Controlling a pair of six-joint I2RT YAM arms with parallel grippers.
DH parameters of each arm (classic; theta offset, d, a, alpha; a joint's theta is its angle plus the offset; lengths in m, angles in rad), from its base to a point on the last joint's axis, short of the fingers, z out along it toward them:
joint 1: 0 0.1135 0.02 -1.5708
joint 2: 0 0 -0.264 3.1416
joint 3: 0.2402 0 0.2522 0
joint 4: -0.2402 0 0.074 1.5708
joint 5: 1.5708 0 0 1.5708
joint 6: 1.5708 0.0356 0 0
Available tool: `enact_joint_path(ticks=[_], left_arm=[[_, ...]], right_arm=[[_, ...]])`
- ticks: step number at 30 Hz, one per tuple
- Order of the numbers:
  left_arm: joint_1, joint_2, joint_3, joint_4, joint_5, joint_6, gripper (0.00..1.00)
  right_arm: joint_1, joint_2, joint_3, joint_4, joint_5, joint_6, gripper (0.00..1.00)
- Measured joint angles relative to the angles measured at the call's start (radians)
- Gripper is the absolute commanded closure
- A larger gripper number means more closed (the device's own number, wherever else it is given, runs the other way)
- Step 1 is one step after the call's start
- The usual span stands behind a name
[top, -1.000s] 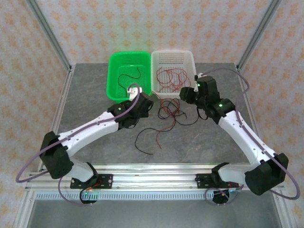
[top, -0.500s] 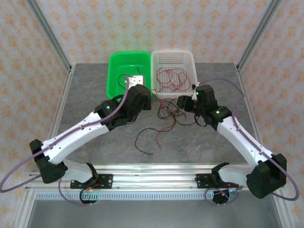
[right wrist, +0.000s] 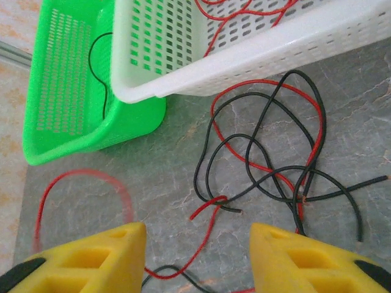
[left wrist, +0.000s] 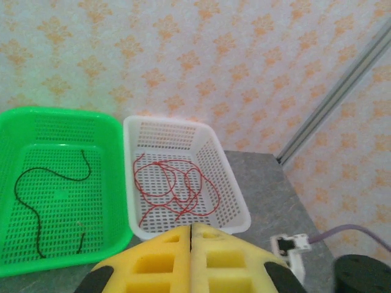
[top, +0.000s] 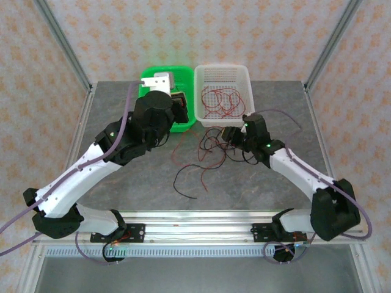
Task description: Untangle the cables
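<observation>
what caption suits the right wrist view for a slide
Open right fingers above tangled red and black cables, near white basket and green basket.

Near side: counter (top: 256, 189) is bare in front of the arm bases, apart from two loose ends, one black and one red.
Centre: tangle of cables (top: 214, 146) sprawls just before the white basket (top: 223, 68).
Far edge: green basket (top: 186, 124) and white basket stand wall to wall, with no gap between them.
Above green basket: left arm (top: 146, 116) hangs over it, covering most of the opening.
Right of white basket: bare counter, crossed by the right arm's lilac hose (top: 287, 115).
Back corners: slanted frame posts (top: 61, 43) close the sides.
</observation>
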Motion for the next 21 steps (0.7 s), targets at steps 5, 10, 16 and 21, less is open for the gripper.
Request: enact_joint_path(ticks=[5, 10, 16, 21], left_arm=[[0.0, 0.002, 0.003, 0.014, 0.028, 0.009, 1.0], [0.0, -0.002, -0.019, 0.027, 0.037, 0.006, 0.92], [0.0, -0.032, -0.253, 0.031, 0.058, -0.051, 0.58], [0.0, 0.02, -0.477, 0.04, 0.114, -0.137, 0.47]], right_arm=[[0.01, 0.134, 0.03, 0.103, -0.007, 0.051, 0.53], [0.061, 0.227, 0.065, 0.139, 0.017, 0.077, 0.53], [0.101, 0.213, 0.069, 0.104, 0.075, 0.06, 0.53], [0.1, 0.111, 0.078, -0.016, 0.179, 0.008, 0.53]])
